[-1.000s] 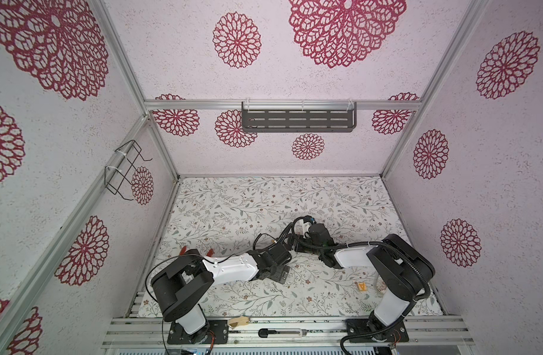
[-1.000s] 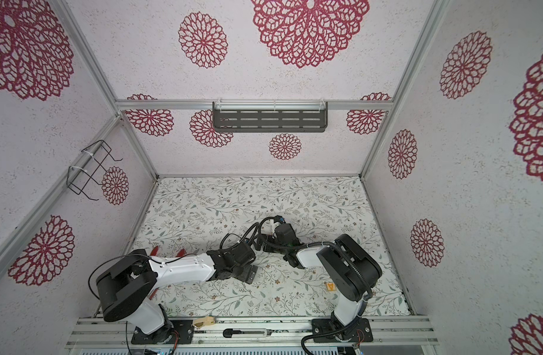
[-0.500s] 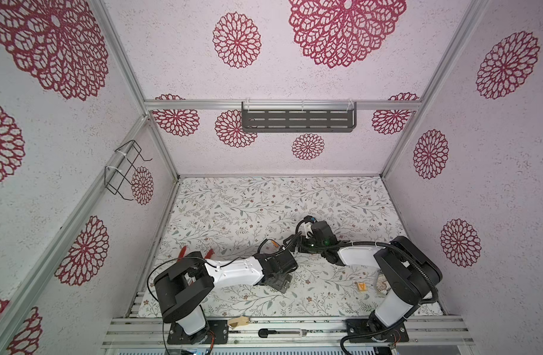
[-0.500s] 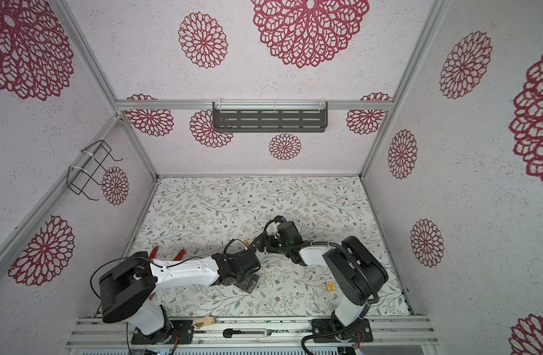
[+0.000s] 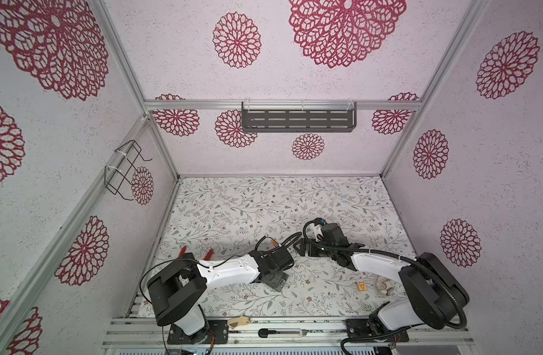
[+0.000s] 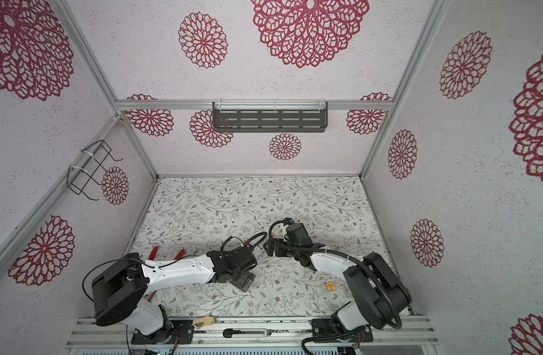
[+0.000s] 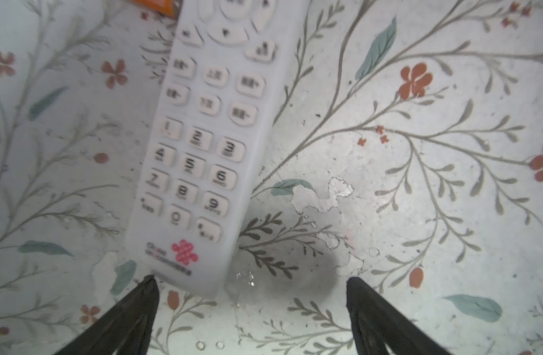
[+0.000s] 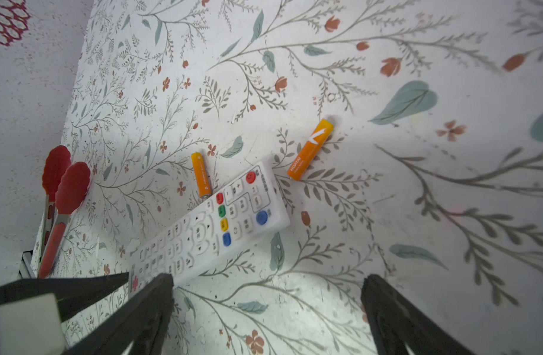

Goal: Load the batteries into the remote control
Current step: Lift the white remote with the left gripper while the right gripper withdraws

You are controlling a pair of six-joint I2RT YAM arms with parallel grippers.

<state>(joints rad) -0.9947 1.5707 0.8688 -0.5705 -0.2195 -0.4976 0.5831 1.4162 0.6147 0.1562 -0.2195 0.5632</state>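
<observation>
The remote control [image 8: 215, 227] lies face up on the floral mat, a long white bar with coloured buttons at one end. Two orange batteries lie loose on the mat by that end, one [image 8: 201, 174] next to its side and one [image 8: 310, 149] a little past its corner. My right gripper [image 8: 267, 282] hangs open over bare mat beside the remote's keypad end. My left gripper [image 7: 248, 282] is open too. The remote's logo end [image 7: 184, 255] sits just ahead of one of its fingertips [image 7: 147, 289]. In both top views the arms cover the remote.
Red tongs [image 8: 61, 196] lie along the left wall. A small orange-yellow square tag [image 5: 362, 286] and a crumpled cloth [image 5: 384, 284] lie near the right arm's base. A grey shelf [image 5: 298, 121] hangs on the back wall and a wire basket [image 5: 125, 169] on the left wall.
The left gripper has slid a little toward the front edge. The right wrist has drawn slightly to the right. Both grippers stay open.
</observation>
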